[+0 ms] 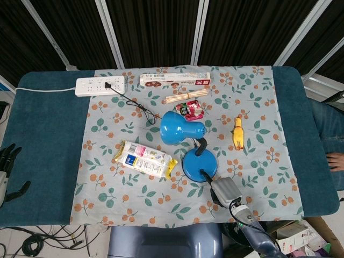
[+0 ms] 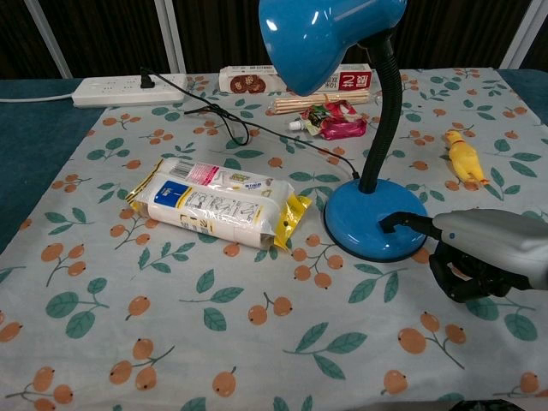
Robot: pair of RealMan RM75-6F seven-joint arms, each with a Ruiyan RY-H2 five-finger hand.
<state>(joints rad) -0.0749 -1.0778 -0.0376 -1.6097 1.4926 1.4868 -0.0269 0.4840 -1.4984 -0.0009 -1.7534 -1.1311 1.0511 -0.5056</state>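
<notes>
right robot hand (image 2: 479,267) index finger stretched out, other fingers curled, holding nothing, index fingertip on blue lamp (image 1: 185,141) base near tabletop (image 1: 48,140) front edge; lamp neck upright, shade pointing toward far-left corner. left robot hand (image 1: 7,167) fingers apart at left edge.

On the table lies one floral tablecloth (image 1: 258,177). On it stands one blue desk lamp (image 1: 188,141), with one black cord (image 1: 141,109) running from it to one white power strip (image 1: 101,86). There is one long boxed snack pack (image 1: 175,80), one bundle of wooden sticks (image 1: 186,97), one small red pouch (image 1: 191,110), one yellow rubber chicken toy (image 1: 238,133), and one white and yellow packet (image 1: 145,158). Two robot hands show: one left hand (image 1: 7,166) and one right hand (image 2: 475,272).
</notes>
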